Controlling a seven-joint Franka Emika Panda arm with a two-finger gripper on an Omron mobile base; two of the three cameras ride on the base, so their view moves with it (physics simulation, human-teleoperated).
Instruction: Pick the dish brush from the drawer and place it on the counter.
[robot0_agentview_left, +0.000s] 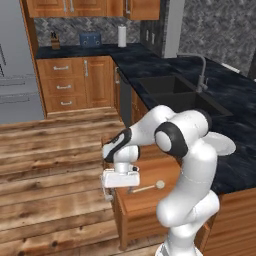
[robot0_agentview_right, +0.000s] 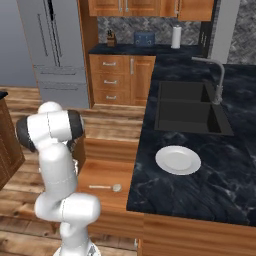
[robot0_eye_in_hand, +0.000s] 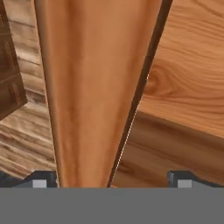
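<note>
The drawer (robot0_agentview_left: 161, 169) of reddish-brown wood stands pulled out under the dark counter (robot0_agentview_left: 239, 165). Inside it lies the dish brush (robot0_agentview_left: 148, 188), a thin pale stick with a small round head toward the counter; it also lies on the drawer floor (robot0_agentview_right: 107, 172) as the dish brush (robot0_agentview_right: 105, 187). My gripper (robot0_agentview_left: 120, 188) points down at the drawer's outer front edge, left of the brush and apart from it. In the hand view my gripper (robot0_eye_in_hand: 113, 179) is open, its tips wide apart on either side of the drawer's front panel (robot0_eye_in_hand: 96, 87).
A round white plate (robot0_agentview_right: 178, 159) lies on the counter (robot0_agentview_right: 200, 195) near the drawer. Beyond it are the sunken sink (robot0_agentview_right: 187, 112) and curved tap (robot0_agentview_right: 217, 75). A grey fridge (robot0_agentview_right: 55, 50) and more wooden cabinets (robot0_agentview_left: 65, 82) stand across the plank floor.
</note>
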